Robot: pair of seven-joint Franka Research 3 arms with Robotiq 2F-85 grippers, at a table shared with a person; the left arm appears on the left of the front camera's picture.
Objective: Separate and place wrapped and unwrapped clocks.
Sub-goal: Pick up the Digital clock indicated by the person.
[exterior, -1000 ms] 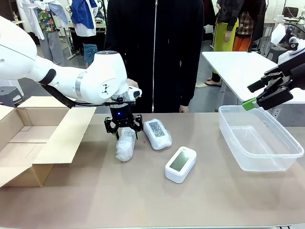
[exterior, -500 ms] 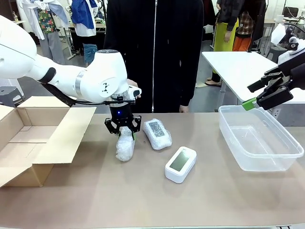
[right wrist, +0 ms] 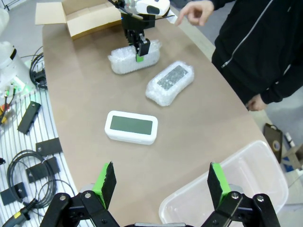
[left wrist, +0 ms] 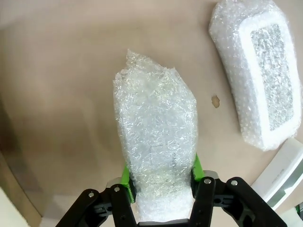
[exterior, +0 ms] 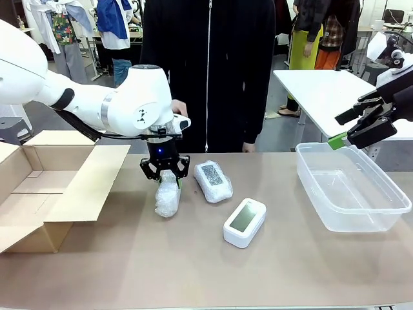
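The left gripper (exterior: 165, 175) points down over the left half of the table (exterior: 193, 271), toward its far edge. Its jaws are clamped on the far end of a bubble-wrapped clock (exterior: 166, 197). The left wrist view shows the green pads (left wrist: 127, 176) pressing into the wrap on both sides. The bundle is stretched out roughly level at the tabletop. Whether it touches the surface cannot be told.

A second wrapped clock (exterior: 213, 181) lies flat just to the right of it, not touching, with its grey screen showing through the wrap. The bare white clock (exterior: 244, 222) lies screen up near the middle of the table, on the near side of that second bundle and apart from it.

An open cardboard box (exterior: 77, 181) sits at the left edge, one flap reaching toward the held bundle. A clear plastic tub (exterior: 361, 213) stands at the right edge. The right gripper (exterior: 339, 129) hangs above the tub's far right corner, jaws spread wide and holding nothing. A person in a black jacket (exterior: 210, 71) stands at the far edge.
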